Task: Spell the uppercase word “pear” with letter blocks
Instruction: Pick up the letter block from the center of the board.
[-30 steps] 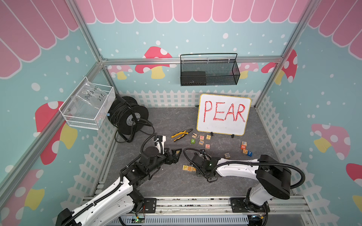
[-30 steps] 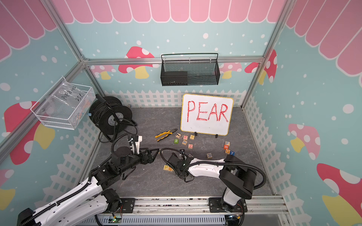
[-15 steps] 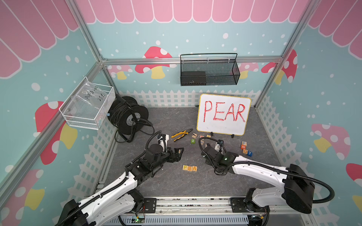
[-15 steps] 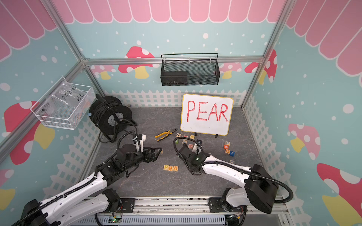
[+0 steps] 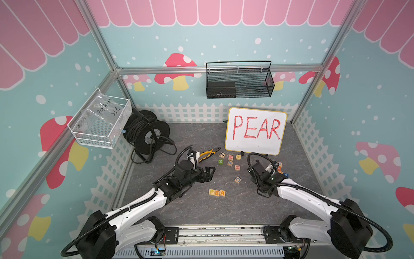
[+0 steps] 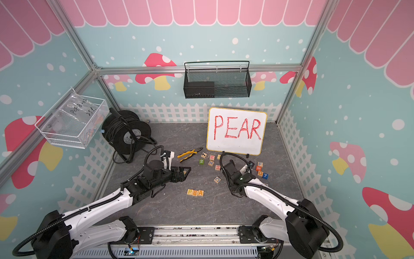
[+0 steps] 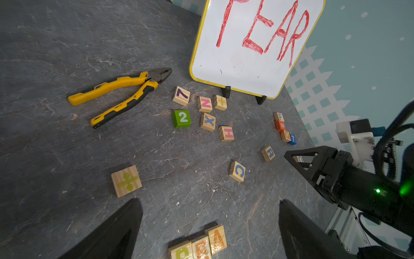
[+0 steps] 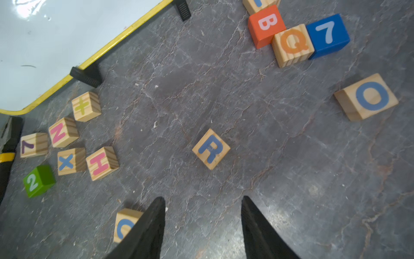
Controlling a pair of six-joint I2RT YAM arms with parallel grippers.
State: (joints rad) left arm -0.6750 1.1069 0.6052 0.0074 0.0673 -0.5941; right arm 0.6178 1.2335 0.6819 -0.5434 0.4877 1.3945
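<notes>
Three letter blocks, yellow P (image 5: 211, 192), orange E (image 5: 216, 192) and orange A (image 5: 222, 193), lie side by side in a row near the front middle. The blue R block (image 8: 211, 149) lies flat and alone, turned askew, just ahead of my right gripper (image 8: 202, 198), which is open with bare floor between its fingers. In both top views the right gripper (image 5: 253, 168) hides the R. My left gripper (image 7: 210, 201) is open and empty, hovering behind the row (image 7: 199, 244), left of the loose blocks (image 5: 209, 172).
Loose blocks surround the R: C (image 5: 238, 179), H, X, N, a plus, 7 and green 2 (image 5: 221, 161), plus an F-B-Q-7 cluster (image 5: 281, 169) and O (image 8: 367, 96). A division-sign block (image 7: 126, 181) lies under the left gripper. Yellow pliers (image 5: 209, 153), whiteboard (image 5: 255, 131) and cable reel (image 5: 145, 134) stand behind.
My right gripper left the P-E-A row and swung forward and right to the loose blocks, now over the R. The left arm reached slightly forward, still open.
</notes>
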